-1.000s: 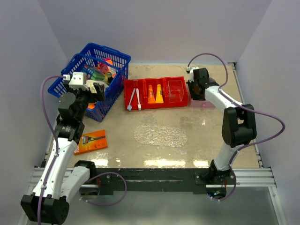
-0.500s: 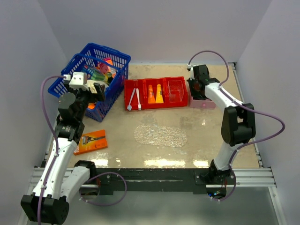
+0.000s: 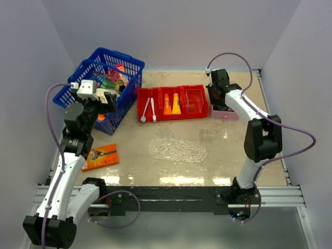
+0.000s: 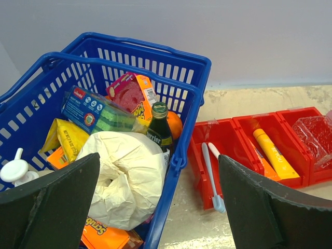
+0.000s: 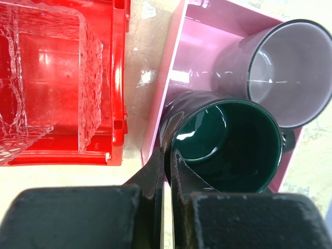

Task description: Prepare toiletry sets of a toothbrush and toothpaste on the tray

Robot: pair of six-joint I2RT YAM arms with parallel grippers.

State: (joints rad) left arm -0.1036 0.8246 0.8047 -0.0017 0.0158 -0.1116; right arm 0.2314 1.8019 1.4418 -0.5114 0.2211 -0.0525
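So, bin (image 3: 174, 118): 2 brushes (image 3: 147, 110), 2 tubes (image 3: 167, 104).

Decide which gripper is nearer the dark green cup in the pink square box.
Right. The right gripper is shut on the rim of the dark green cup; the left gripper hangs open over the blue plastic basket, far off.

Pale grey walls (image 3: 171, 31) on three sides; beige glossy tabletop (image 3: 233, 150), glare along near edge.
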